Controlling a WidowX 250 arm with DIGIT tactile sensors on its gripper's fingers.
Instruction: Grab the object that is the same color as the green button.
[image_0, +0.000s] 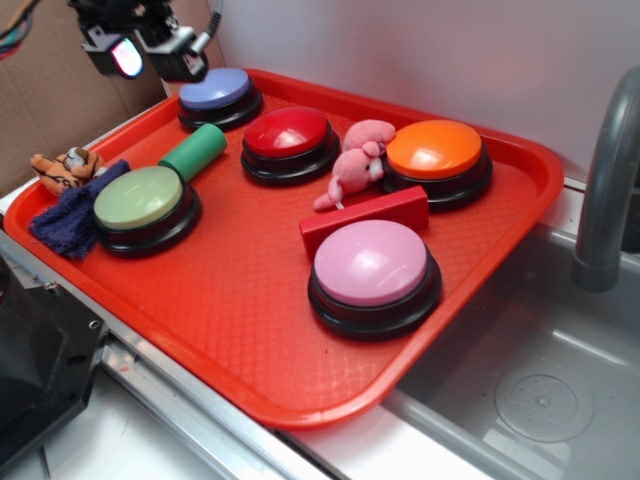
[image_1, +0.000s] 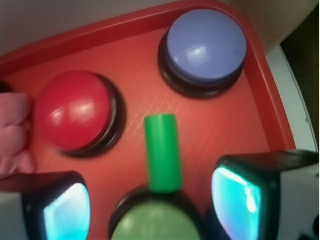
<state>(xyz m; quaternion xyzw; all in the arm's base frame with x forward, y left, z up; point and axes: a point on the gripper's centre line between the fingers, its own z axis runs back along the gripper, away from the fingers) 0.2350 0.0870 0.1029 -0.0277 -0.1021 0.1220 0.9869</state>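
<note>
A small dark green cylinder (image_0: 194, 152) lies on the red tray (image_0: 250, 300), one end touching the pale green dome button (image_0: 140, 198) at the tray's left. In the wrist view the cylinder (image_1: 163, 153) lies lengthwise between my two fingertips, with the green button (image_1: 155, 222) at the bottom edge. My gripper (image_0: 152, 52) hangs open and empty high above the tray's back left corner, well above the cylinder. In the wrist view the gripper (image_1: 150, 205) shows its glowing pads (image_1: 235, 195) wide apart.
On the tray stand a lilac-blue button (image_0: 216, 92), a red button (image_0: 288, 135), an orange button (image_0: 436, 152) and a pink button (image_0: 372, 265). A pink plush toy (image_0: 355, 165), a red block (image_0: 364, 218), a dark blue cloth (image_0: 75, 220) and a small tiger toy (image_0: 65, 170) lie near. A sink (image_0: 540, 380) and grey faucet (image_0: 605, 190) are at right.
</note>
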